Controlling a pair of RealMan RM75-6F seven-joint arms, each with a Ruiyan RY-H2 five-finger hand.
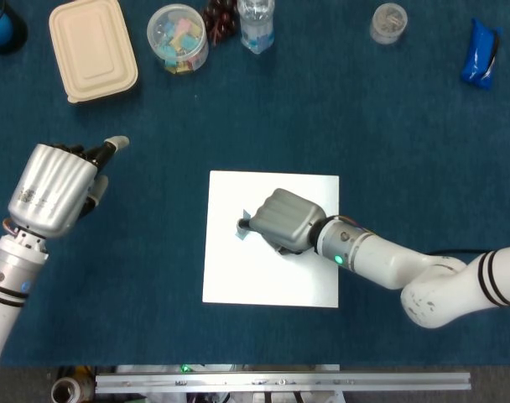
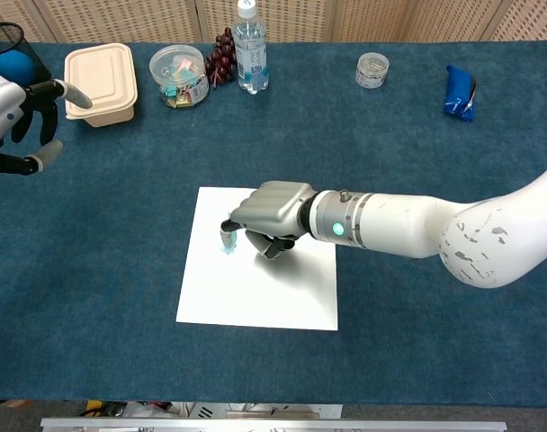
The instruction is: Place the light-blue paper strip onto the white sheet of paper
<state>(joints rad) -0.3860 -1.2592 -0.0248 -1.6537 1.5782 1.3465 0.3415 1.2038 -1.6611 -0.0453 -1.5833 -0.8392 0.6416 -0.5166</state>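
The white sheet lies flat on the blue cloth in the middle of the table. Over its upper half is my right hand, knuckles up. It presses on the small light-blue paper strip with one fingertip. The strip lies on the sheet's left part. Most of the strip is hidden under the fingers. My left hand is raised off to the left, fingers apart and holding nothing.
Along the far edge stand a beige lunch box, a tub of coloured clips, grapes, a water bottle, a small jar and a blue bag.
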